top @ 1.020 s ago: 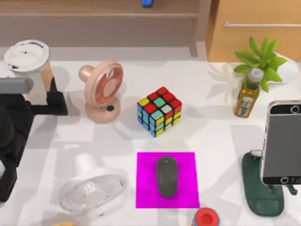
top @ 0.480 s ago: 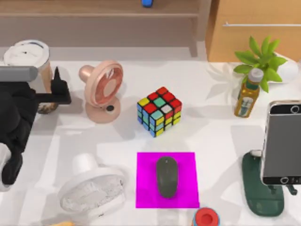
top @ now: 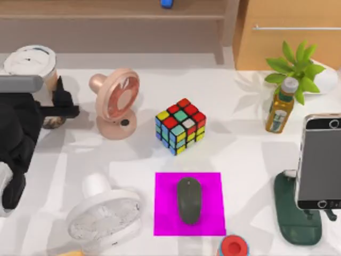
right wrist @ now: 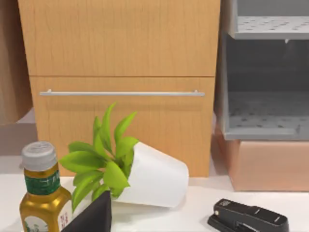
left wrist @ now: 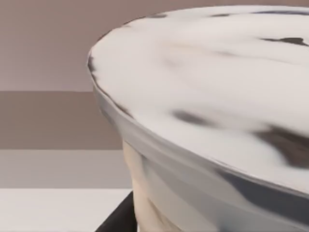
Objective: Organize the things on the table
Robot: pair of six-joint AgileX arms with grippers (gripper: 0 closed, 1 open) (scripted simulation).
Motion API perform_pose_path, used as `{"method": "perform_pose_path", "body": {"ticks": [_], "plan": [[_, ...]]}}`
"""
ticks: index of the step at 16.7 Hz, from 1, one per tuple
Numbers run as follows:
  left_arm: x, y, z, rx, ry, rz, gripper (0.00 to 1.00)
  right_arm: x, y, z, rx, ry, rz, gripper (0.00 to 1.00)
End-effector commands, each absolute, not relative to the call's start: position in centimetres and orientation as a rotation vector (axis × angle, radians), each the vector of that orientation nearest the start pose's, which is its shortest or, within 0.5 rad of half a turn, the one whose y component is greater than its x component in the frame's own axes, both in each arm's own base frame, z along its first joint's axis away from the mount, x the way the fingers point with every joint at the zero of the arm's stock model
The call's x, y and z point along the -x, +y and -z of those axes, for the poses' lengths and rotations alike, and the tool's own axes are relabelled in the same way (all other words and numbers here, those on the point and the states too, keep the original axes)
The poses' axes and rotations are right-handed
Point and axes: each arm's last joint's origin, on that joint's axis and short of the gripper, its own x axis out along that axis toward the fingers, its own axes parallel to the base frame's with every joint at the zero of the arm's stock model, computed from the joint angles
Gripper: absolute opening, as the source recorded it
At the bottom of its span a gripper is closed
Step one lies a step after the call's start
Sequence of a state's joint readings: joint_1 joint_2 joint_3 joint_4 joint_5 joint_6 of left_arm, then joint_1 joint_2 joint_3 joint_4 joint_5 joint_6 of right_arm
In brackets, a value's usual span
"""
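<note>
The tall drink cup (top: 31,63), white-lidded with a beige body and dark brown foot, stands at the table's (top: 240,144) far left. My left gripper (top: 53,98) is at its side, shut on the cup, with one black finger (top: 64,98) against its right wall. Its lid (left wrist: 217,87) looms close in the left wrist view. The dark grey mouse (top: 189,200) lies on a magenta mat (top: 165,213) at front centre. The smartphone (top: 319,162) stands upright on a dark green stand (top: 295,224) at the right. A dark edge of my right gripper (right wrist: 91,217) shows in the right wrist view.
A pink fan (top: 114,104) stands just right of the cup, with a white fan (top: 104,216) in front. A colour cube (top: 181,125) sits mid-table. A bottle (top: 281,109) and a tipped potted plant (top: 301,69) are at the back right, near a black stapler (right wrist: 248,217).
My left gripper moved back towards the cup, uncovering its brown foot. Its visible finger then shifted left against the cup's side. Nothing else moved.
</note>
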State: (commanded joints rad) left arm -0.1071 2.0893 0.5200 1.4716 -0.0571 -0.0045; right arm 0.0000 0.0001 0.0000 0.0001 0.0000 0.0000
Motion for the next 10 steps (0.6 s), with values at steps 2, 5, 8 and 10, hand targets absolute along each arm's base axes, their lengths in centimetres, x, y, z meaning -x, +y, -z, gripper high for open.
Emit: {"method": "perform_pose_path", "body": {"ticks": [2, 5, 8, 10], "plan": [[-31.29, -2.98, -7.37, 0.01, 0.099, 0.027, 0.32, -10.57, -0.12, -16.0, 0.0, 0.0, 0.0, 1.0], [-31.29, -2.98, -7.37, 0.01, 0.099, 0.027, 0.1, -10.57, -0.12, -16.0, 0.0, 0.0, 0.0, 1.0], [-31.29, -2.98, -7.37, 0.01, 0.099, 0.027, 0.0, -10.57, -0.12, -16.0, 0.0, 0.0, 0.0, 1.0], [-31.29, -2.98, -7.37, 0.01, 0.099, 0.027, 0.0, -10.57, -0.12, -16.0, 0.0, 0.0, 0.0, 1.0]]}}
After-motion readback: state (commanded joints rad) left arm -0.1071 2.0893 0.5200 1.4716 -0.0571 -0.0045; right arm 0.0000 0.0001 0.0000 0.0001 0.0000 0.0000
